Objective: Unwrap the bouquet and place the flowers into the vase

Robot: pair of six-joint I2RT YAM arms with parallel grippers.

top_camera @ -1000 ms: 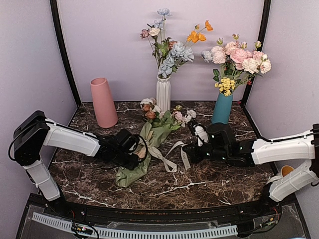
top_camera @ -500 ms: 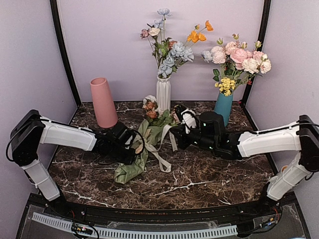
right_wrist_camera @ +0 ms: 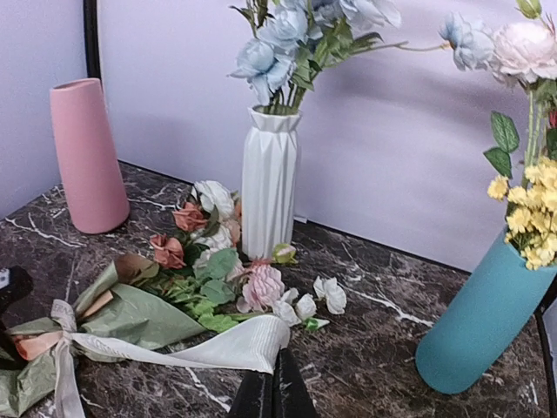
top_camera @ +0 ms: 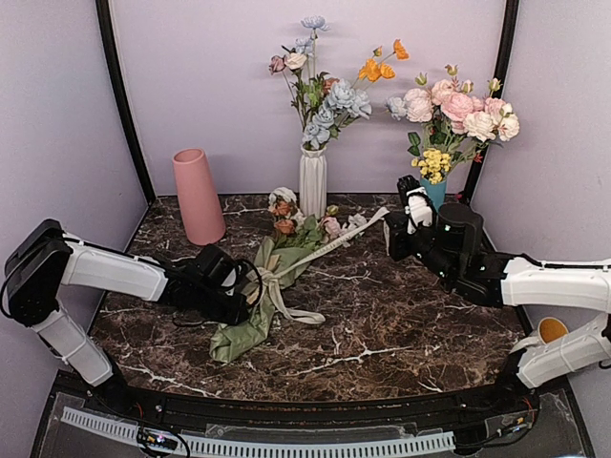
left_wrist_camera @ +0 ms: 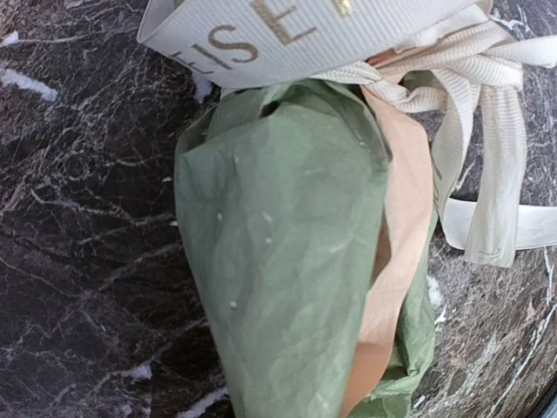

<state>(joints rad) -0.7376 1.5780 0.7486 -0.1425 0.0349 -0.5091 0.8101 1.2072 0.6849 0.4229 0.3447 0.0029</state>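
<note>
- The vase [top_camera: 199, 196], plain pink, stands upright near the table's [top_camera: 401, 334] far left corner, apart from everything else.
- The left gripper [top_camera: 246, 291] sits low against the bouquet's paper just below the ribbon knot. The wrap fills its wrist view and hides the jaws, so I cannot tell whether they pinch it.
- The bouquet [top_camera: 282, 256] lies flat, left of the table's middle. Its green-and-tan wrapped stem end points toward the near edge and its head toward the far edge.
- The flowers [top_camera: 286, 212], white, rust and pink, spill out of the paper beside the foot of the white ribbed vase [top_camera: 313, 179], which stands at the far edge.
- The cream ribbon [top_camera: 334, 240] runs in a straight line from the knot up to the right. Another loose length lies on the marble.
- The right gripper [right_wrist_camera: 274, 387], raised above the table's right half, has its fingers pressed together on the ribbon's free end.
- The teal vase [right_wrist_camera: 483, 322] stands behind it, near the far right corner.
</note>
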